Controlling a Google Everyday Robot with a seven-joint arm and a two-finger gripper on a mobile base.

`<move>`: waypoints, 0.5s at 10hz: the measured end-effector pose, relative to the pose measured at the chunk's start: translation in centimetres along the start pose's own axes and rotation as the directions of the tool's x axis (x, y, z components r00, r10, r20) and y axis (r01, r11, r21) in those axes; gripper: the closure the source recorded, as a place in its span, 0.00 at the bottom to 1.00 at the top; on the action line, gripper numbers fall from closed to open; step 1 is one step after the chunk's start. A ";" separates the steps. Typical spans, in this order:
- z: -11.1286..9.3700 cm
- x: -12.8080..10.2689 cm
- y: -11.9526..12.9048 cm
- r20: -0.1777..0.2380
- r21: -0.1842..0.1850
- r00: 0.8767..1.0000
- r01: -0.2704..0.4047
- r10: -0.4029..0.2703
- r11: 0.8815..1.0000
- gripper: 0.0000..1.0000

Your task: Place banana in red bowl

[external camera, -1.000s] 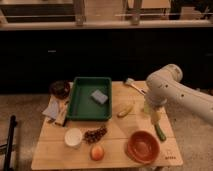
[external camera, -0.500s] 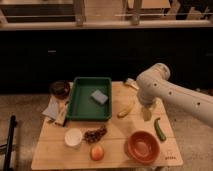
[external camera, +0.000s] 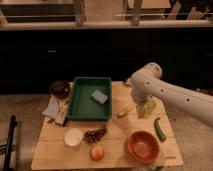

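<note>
The arm has swung across the tabletop (external camera: pixel 50 152) over the last second, away from the cucumber (external camera: pixel 159 129) and toward the tray (external camera: pixel 75 102). That brings the tool (external camera: pixel 139 104) close in front of the cup (external camera: pixel 149 107). The arm's own white bulk covers much of the tool, so whether it is released or clenched cannot be told.

The banana (external camera: pixel 124 110) has not moved. It lies flat on the tabletop just beside the tool, on the tray side, between the tool and the tray's near corner. Nothing shows it lifted or held.

The bowl (external camera: pixel 128 146) sits nearer the camera than the tool, a short way off, with nothing in it. The cucumber lies beyond the bowl's far rim, on the side of the tool away from the tray.

The shift reads as the approach to the pick: the tool was well off the banana and is now almost over it. The grasp itself looks still to come, and so does the carry to the bowl. The cup stands very near the tool, so a small sideways error could knock it.
</note>
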 end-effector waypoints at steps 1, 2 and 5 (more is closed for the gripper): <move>0.5 -0.4 -0.5 0.011 0.003 1.000 0.006 -0.006 1.000 0.20; 0.7 -0.4 -0.7 0.013 0.006 1.000 0.007 -0.007 1.000 0.20; 1.5 -0.9 -2.0 0.044 0.015 0.999 -0.008 0.007 1.000 0.20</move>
